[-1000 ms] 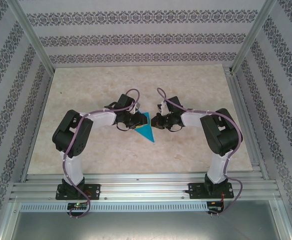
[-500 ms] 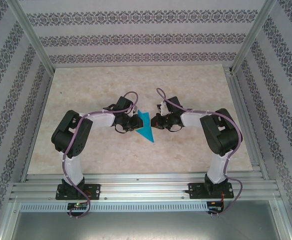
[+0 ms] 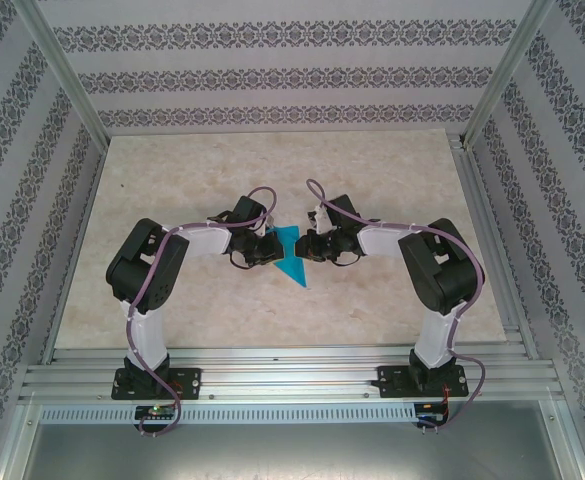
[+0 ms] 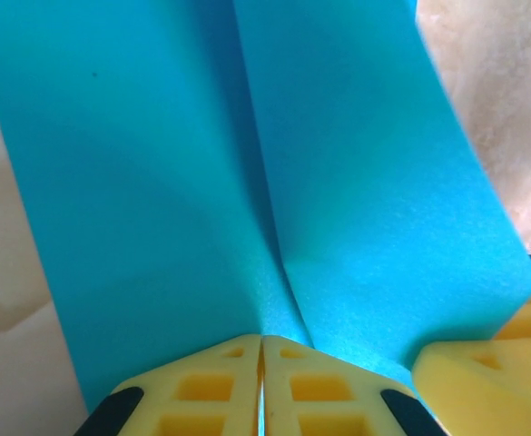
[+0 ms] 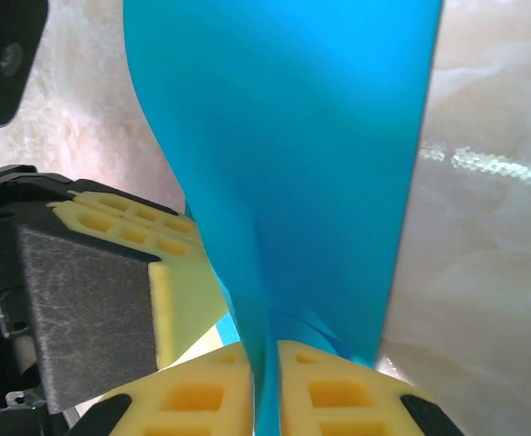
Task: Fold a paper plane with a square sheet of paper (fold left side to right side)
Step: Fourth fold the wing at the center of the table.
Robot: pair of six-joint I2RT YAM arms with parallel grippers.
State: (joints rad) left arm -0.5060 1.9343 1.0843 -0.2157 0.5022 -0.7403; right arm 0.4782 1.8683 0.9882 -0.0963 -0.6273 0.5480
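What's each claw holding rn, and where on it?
Both pinch the folded cyan-blue paper sheet: left claw on its centre crease, right claw on the same end, alongside.

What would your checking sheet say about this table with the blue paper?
Surface: beige marbled tabletop, smooth.
Job's things: folded bright cyan-blue paper sheet, pointed, between both arms, centre crease showing.
Clutter: nothing seen.
Grippers: left pincer shut on the paper's crease; right pincer straddles the paper, grip unclear.
Cables: purple cables looping above both wrists.
Surroundings: patterned wallpaper walls, silver metal frame.
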